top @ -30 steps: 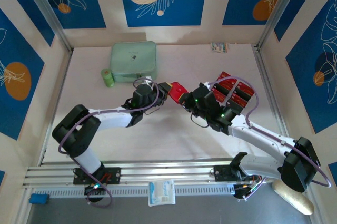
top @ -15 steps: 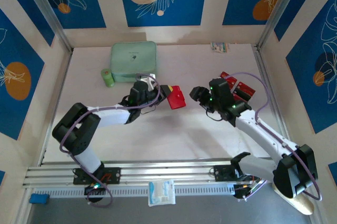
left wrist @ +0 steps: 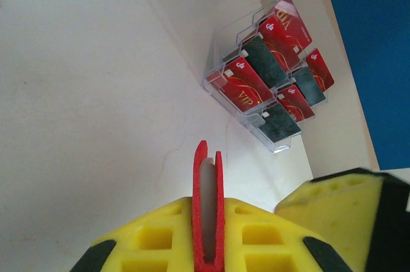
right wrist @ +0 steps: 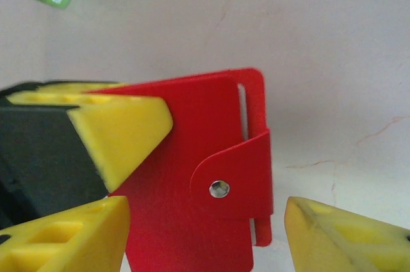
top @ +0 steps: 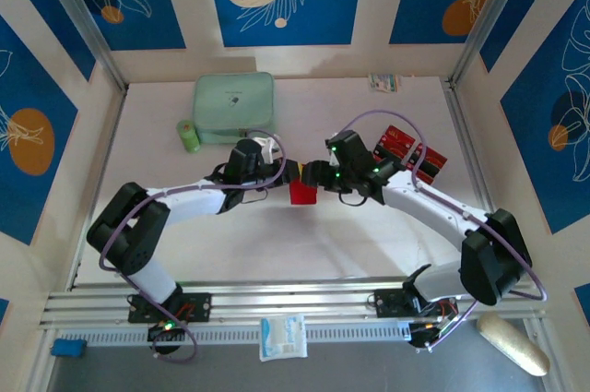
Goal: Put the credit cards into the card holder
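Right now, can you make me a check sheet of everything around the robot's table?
Surface: pale table, faint cracks, no spills seen.
Job's things: red card holder, flap snapped over, held up mid-table; credit cards sit in the clear stand on the right.
Clutter: mint-green case, green tube beside it, small packet by the far wall.
Grippers: left tool shut on the card holder's edge; right tool open, one finger on either side of the flap end.
Cables: purple cables loop above both arms, nothing seen snagged.
Surroundings: blue panels with leaf drawings; metal rail at the near edge.
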{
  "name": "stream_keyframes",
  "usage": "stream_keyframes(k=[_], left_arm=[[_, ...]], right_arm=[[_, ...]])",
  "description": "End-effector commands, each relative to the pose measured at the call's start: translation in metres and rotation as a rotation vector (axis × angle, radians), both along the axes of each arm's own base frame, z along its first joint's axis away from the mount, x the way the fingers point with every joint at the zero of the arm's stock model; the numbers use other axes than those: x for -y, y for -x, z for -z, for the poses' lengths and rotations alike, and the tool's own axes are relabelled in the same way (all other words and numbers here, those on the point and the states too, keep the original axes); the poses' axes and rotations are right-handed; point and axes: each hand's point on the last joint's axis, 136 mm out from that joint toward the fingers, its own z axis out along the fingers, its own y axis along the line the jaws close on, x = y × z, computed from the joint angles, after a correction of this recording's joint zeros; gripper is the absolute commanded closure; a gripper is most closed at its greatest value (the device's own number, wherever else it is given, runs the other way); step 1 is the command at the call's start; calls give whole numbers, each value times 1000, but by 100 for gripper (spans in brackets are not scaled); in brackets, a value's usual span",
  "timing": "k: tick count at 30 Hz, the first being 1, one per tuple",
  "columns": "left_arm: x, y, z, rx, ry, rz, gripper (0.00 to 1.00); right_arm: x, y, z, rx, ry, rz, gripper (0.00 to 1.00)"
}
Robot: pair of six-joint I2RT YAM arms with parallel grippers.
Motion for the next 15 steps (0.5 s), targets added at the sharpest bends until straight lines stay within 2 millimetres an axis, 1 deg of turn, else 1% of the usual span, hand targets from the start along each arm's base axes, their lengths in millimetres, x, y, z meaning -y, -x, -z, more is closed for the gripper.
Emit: stream_keyframes(k=[1,5,7,11,15], left_arm=[[3,0,-22,8,95,-2,100],[5,-1,-27,-9,139,-16,100],[5,-1,-30,-11,157,-20,100],[4,0,-39,-3,174,-19,100],[3,3,-44,-2,182,-15,100]], right_arm=[[-9,-4,-3,32,19,-13,35],[-10,-5,6,24,31,-4,36],[-6,-7,11,21,50,9,37],[11,-15,22,23,96,74,40],[29,-24,28,40,129,144,45]])
